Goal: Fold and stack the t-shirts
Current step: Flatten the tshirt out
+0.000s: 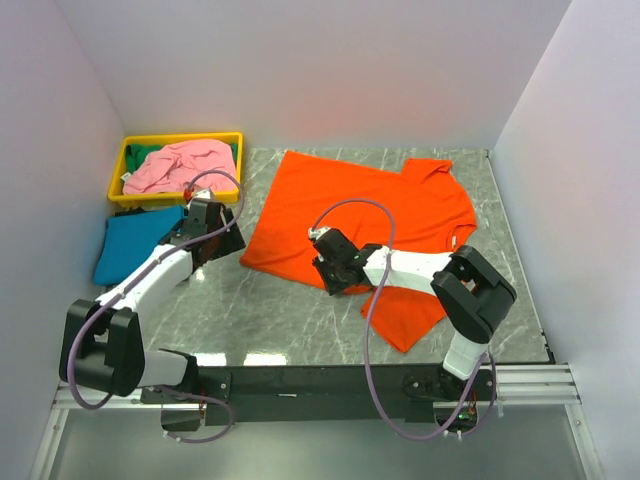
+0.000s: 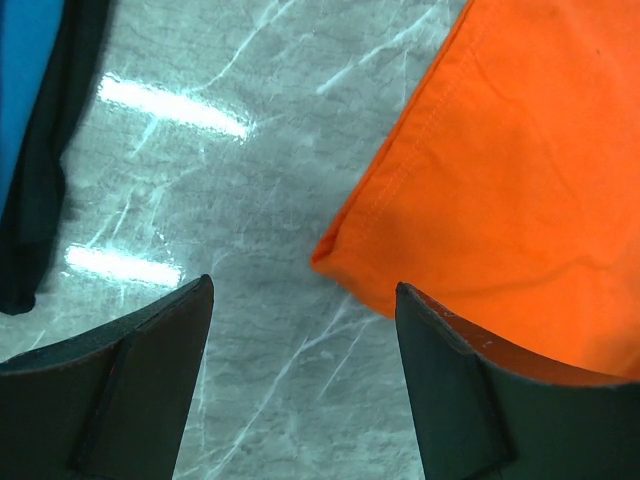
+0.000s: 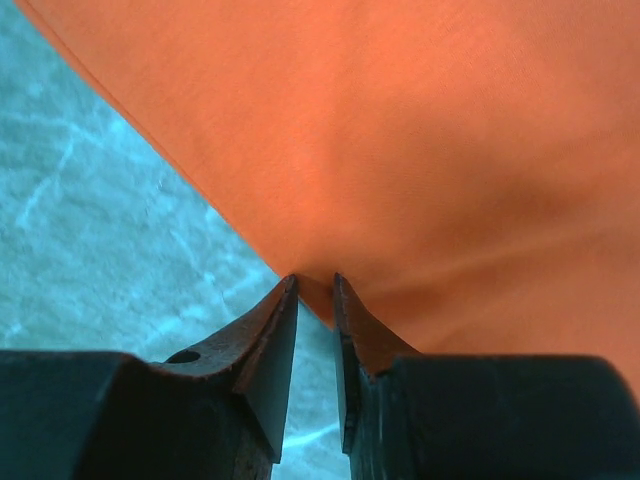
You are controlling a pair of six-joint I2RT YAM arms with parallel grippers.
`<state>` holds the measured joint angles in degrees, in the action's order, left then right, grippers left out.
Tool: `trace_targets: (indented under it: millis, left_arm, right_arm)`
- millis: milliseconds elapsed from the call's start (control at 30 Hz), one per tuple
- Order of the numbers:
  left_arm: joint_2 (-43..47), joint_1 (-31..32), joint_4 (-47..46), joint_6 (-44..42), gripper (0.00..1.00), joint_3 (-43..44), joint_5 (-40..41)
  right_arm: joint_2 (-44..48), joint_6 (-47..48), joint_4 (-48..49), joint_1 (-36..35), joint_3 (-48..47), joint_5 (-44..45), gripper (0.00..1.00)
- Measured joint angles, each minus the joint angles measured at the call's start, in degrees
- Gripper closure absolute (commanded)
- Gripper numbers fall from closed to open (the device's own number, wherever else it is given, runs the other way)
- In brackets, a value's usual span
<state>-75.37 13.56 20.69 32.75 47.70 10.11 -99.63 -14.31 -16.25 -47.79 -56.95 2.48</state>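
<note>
Looking down on the grey marbled counter [image 1: 290,320], we have the bright orange cloth t-shirt [image 1: 370,205] spread flat across the middle and toward the back right corner. Its collar points to the right edge, and one sleeve lies down by the front right corner.

And there's the right hand [image 1: 335,280], down low on the shirt's near hem. From the wrist view, the right hand [image 3: 315,285] has its two dark fingers drawn almost together. A little peak of orange cloth [image 3: 400,130] is nipped between the tips, so we call that a grip on the hem.

Over to the left hand [image 1: 218,238], which sits just beside the orange shirt's left corner. Its own camera shows the left hand [image 2: 303,300] with fingers spread wide and nothing between them but bare counter [image 2: 200,200]. The hemmed corner of the orange shirt [image 2: 520,150] lies just ahead of the right-side finger, and we cannot tell whether they touch.

On the left edge we see the teal blue cloth t-shirt [image 1: 135,245], lying as a compact rectangle close alongside the left arm. It shows at the far left of the wrist view too [image 2: 20,80].

In the back left corner sits the yellow rectangular plastic tray [image 1: 180,137]. The pale pink cloth t-shirt [image 1: 180,165] is crumpled inside it.
</note>
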Motion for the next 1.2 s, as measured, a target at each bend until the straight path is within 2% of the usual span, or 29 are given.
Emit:
trace_targets:
  millis: [167,367,633,833,1067,1167,1200]
  left_arm:
    - [-1.8,0.0,-0.3,1.7,0.23,-0.1,-1.5]
    - [-3.7,-0.1,-1.8,5.8,0.3,-1.6,-4.2]
    - [-4.6,0.3,-4.0,11.8,0.29,-7.1,-6.4]
    - [-5.2,1.4,-5.3,14.7,0.32,-7.7,-6.3]
    - [-8.1,3.5,-7.2,16.8,0.43,-7.3,-5.1]
    - [-8.7,4.2,-8.0,17.7,0.51,-7.2,-3.7]
    - [-8.9,4.3,-8.1,17.8,0.57,-7.2,-3.3]
  right_arm:
    - [2.8,-1.6,0.6,0.0,3.3,-0.8,0.72]
    - [3.4,-2.6,0.7,0.0,4.0,-1.0,0.72]
    - [3.9,-2.8,1.9,0.0,5.0,-1.0,0.72]
    - [4.1,-2.8,2.6,0.0,5.4,-1.0,0.72]
    - [4.6,-3.0,3.5,0.0,6.3,-1.0,0.72]
    - [5.0,-3.2,4.0,0.0,6.8,-1.0,0.72]
    - [5.0,-3.3,4.1,0.0,6.9,-1.0,0.72]
